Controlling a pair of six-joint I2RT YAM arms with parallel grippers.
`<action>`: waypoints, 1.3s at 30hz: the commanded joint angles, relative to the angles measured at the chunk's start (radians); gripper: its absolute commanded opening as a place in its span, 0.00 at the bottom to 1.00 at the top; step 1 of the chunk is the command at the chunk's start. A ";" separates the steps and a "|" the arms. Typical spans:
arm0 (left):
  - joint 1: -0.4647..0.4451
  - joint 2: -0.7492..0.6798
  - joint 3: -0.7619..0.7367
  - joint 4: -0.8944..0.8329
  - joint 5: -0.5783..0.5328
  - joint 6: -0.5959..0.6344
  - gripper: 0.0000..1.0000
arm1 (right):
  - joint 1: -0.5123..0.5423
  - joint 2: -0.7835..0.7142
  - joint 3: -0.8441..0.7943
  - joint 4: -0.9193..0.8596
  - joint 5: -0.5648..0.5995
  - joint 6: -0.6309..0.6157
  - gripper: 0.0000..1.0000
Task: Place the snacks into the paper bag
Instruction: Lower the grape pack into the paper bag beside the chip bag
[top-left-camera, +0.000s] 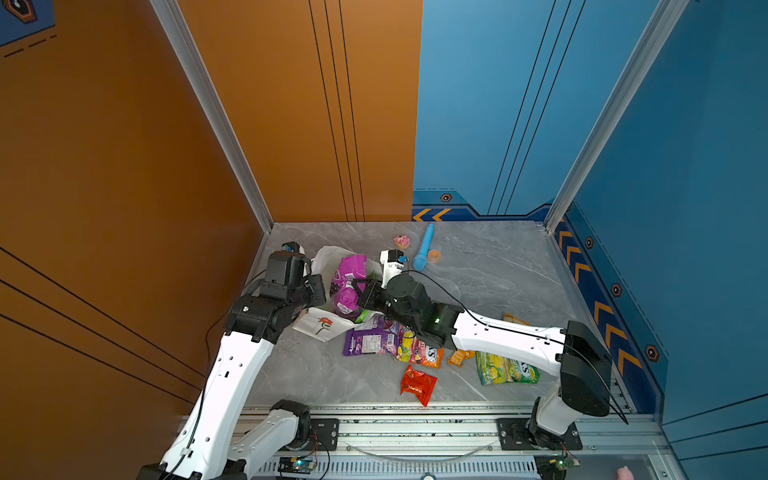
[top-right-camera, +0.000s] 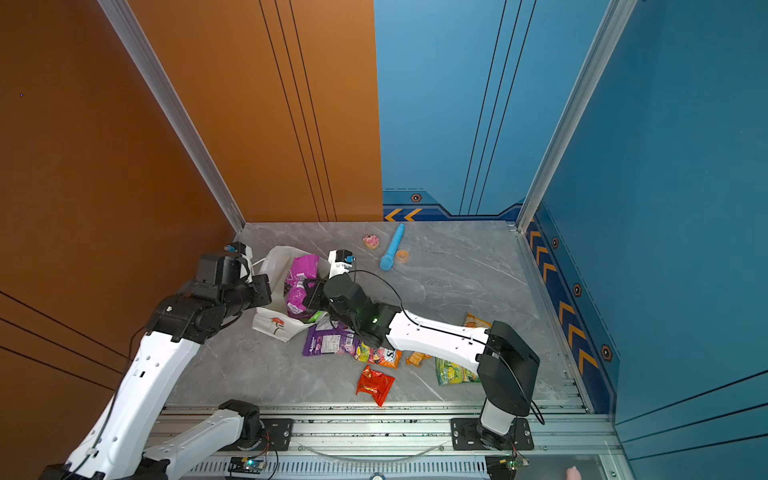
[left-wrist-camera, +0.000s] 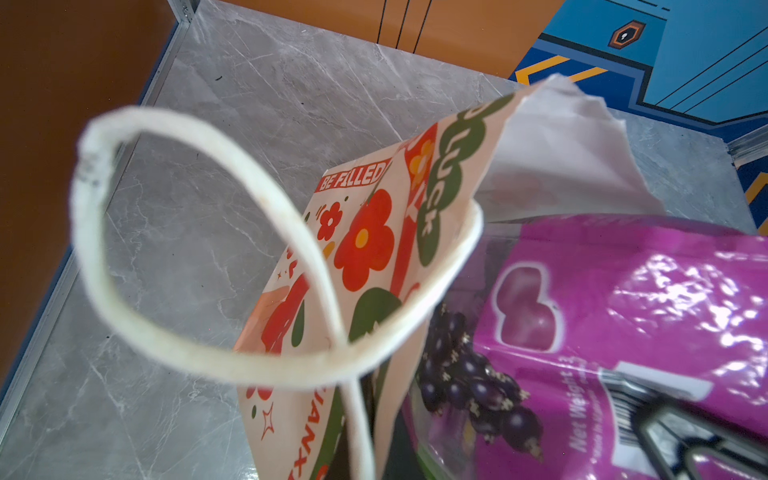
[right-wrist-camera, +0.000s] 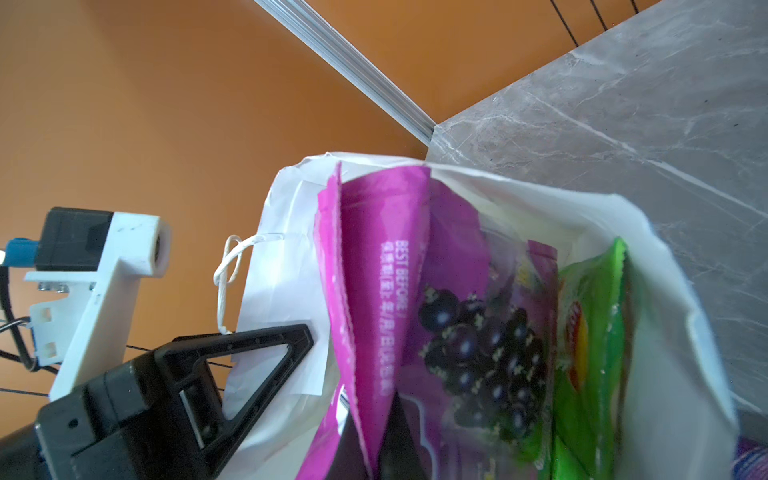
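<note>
The paper bag (top-left-camera: 320, 328) (top-right-camera: 270, 326) stands left of centre with its mouth open. My left gripper (top-left-camera: 318, 291) (top-right-camera: 268, 291) is shut on its left rim; one of its black fingers (right-wrist-camera: 249, 365) lies against the white wall (right-wrist-camera: 282, 282). My right gripper (top-left-camera: 357, 291) (right-wrist-camera: 374, 457) is shut on a purple pack (top-left-camera: 348, 278) (left-wrist-camera: 623, 316) standing in the mouth beside a green packet (right-wrist-camera: 590, 353). On the table lie another purple pack (top-left-camera: 370, 340), an orange bag (top-left-camera: 419, 351), a small orange packet (top-left-camera: 459, 357), a green bag (top-left-camera: 505, 368) and a red packet (top-left-camera: 417, 384).
A blue tube (top-left-camera: 424, 247), a pink cake toy (top-left-camera: 401, 241) and an orange ring (top-left-camera: 434, 256) lie at the back. The orange wall stands close behind the bag. The right forearm (top-left-camera: 507, 336) reaches over the loose packets. A metal rail (top-left-camera: 415, 428) runs along the front.
</note>
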 joint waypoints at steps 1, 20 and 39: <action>-0.006 -0.017 -0.005 0.051 0.023 -0.005 0.00 | 0.008 0.005 0.032 0.083 0.047 0.020 0.00; -0.030 -0.034 -0.014 0.087 0.078 0.015 0.00 | 0.006 0.134 0.161 0.002 0.031 0.050 0.00; -0.063 -0.009 -0.008 0.092 0.085 0.035 0.00 | 0.053 0.206 0.347 -0.291 0.128 -0.072 0.00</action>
